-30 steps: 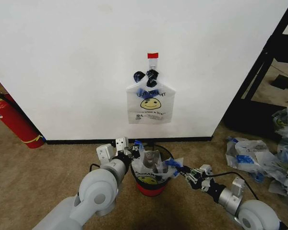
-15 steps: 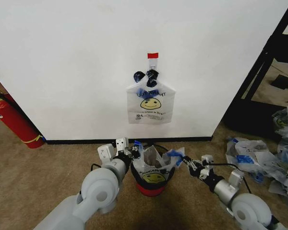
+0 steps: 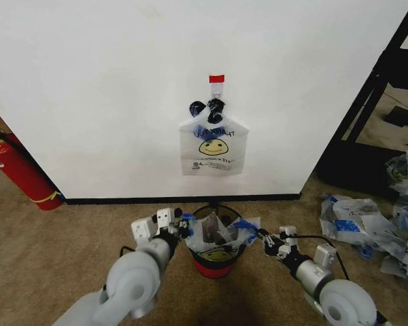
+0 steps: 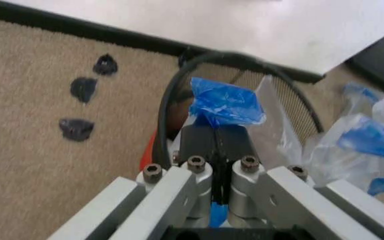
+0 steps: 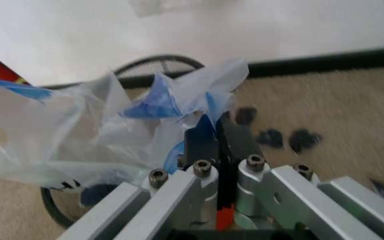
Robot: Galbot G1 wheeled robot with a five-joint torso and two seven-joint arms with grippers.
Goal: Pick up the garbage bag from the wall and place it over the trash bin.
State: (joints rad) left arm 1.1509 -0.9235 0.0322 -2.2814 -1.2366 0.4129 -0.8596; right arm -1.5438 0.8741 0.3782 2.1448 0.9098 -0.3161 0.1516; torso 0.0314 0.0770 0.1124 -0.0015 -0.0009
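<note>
1. The left gripper (image 4: pixel 213 145) has its fingers pressed together on a blue tape handle (image 4: pixel 227 102) of the garbage bag (image 3: pixel 216 234). It sits just beside the left side of the trash bin (image 3: pixel 217 261).
2. The right gripper (image 5: pixel 217 135) is pinching the other blue handle (image 5: pixel 153 104) the same way, just beside the bin's right side.
3. The bag hangs between the two grippers, pulled wide from left to right. Its open mouth sits right over the bin's rim (image 4: pixel 245 59), and its body with the smiley hangs down inside the wire mesh.
4. Both grippers look about equally near the bin, one on each side. I think the handles still need to go down and out over the rim.
5. Count: two grippers, one bag held, one bin.
6. Farther off, one more smiley bag (image 3: pixel 213 151) hangs on the wall (image 3: pixel 109 81), a pile of bags (image 3: pixel 377 221) lies on the floor to the right, and a red fire extinguisher (image 3: pixel 20 170) stands on the left.
</note>
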